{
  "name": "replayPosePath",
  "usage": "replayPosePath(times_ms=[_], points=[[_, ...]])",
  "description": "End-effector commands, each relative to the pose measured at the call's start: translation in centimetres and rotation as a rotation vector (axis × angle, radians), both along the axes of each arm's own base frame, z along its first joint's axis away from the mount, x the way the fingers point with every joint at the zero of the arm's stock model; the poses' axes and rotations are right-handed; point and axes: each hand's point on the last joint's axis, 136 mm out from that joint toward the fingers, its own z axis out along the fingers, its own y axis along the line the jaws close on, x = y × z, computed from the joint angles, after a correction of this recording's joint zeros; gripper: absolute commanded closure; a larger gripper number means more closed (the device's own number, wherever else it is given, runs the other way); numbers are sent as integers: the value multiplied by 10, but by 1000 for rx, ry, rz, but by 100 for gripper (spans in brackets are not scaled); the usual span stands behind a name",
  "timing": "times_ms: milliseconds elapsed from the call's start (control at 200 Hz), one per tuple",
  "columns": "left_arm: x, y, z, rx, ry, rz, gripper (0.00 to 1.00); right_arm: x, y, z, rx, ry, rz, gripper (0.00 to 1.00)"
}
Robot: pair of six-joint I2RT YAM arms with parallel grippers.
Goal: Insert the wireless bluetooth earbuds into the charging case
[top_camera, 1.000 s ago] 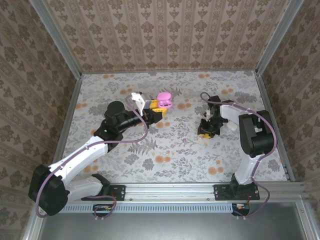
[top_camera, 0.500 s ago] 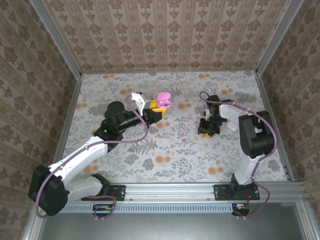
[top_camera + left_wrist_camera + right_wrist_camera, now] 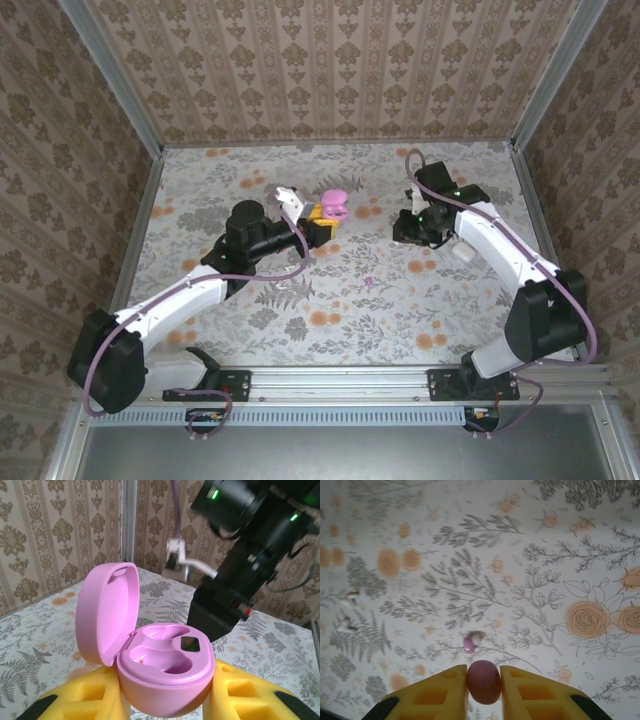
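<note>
1. Nearest to me, the two arm bases are sitting on the metal rail [image 3: 340,385] at the near edge of the flower-printed counter [image 3: 250,320].
2. A little further in, the loose earbud [image 3: 370,283] is lying on the counter between the two arms, well apart from both pincers. In the right wrist view it is showing as a pinkish-purple piece with a pale end, just past the finger ends.
3. Beyond it on the right, the right pincer [image 3: 484,676] is hanging raised off the counter. It is closed narrow, its yellow fingers [image 3: 445,690] pinching the held earbud [image 3: 483,685], a rounded pinkish-purple pebble.
4. At about the same depth on the left, the left pincer [image 3: 320,213] is gripping the charging case [image 3: 165,680] by its lower body, one yellow finger pressing on each side.
5. The case's lid [image 3: 107,612] is standing open, hinged to the left in the left wrist view. The two hollows in the base are facing up, and a small dark square is showing at the rim of the right one.
6. The case is sitting to the left of the right pincer with a clear gap between them. In the left wrist view the black right arm [image 3: 240,565] is looming just beyond the case.
7. Farthest off, the patterned back wall [image 3: 330,70] is closing in the counter.
</note>
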Motion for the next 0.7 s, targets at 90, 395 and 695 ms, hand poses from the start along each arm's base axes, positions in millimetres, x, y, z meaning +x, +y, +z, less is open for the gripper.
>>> replayPosePath(times_ms=[90,395,695], points=[[3,-8,14,-10,-60,-3,66,-11,10,64,-20,-116,23,76],[0,-12,6,26,-82,8,66,-17,39,129,-19,-254,102,76],[-5,-17,7,30,-95,-6,65,-16,68,149,-21,-314,178,76]])
